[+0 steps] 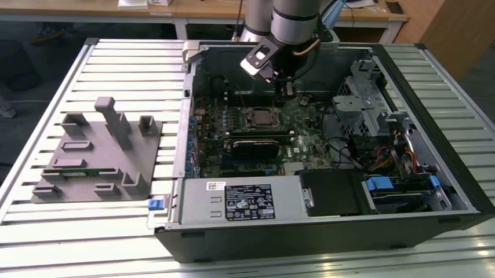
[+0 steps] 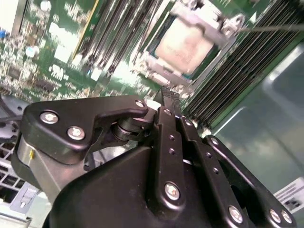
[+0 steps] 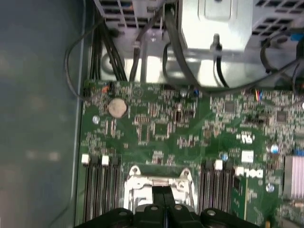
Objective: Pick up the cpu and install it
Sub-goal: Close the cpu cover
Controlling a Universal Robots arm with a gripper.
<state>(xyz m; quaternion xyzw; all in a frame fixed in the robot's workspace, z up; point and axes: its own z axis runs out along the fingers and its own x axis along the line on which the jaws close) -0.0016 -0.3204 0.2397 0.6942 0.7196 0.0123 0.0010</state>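
The cpu (image 2: 185,45), a small square chip with a pale silvery top, lies flat in the metal-framed socket (image 2: 216,23) on the green motherboard (image 1: 298,142) inside the open computer case. In the exterior view the cpu (image 1: 260,117) sits near the board's middle. My gripper (image 1: 284,88) hangs above the board, a little toward the exterior view's right of the cpu and apart from it. Its black fingers (image 2: 167,97) are pressed together with nothing between them. In the first wrist view the gripper (image 3: 163,192) hovers over the socket (image 3: 159,180).
A grey plastic holder (image 1: 93,156) stands on the slatted table (image 1: 46,231) at the exterior view's left. The case (image 1: 325,237) holds a labelled power supply (image 1: 243,200), a drive cage (image 1: 367,101) and loose cables (image 3: 175,52). A coin battery (image 3: 118,108) sits on the board.
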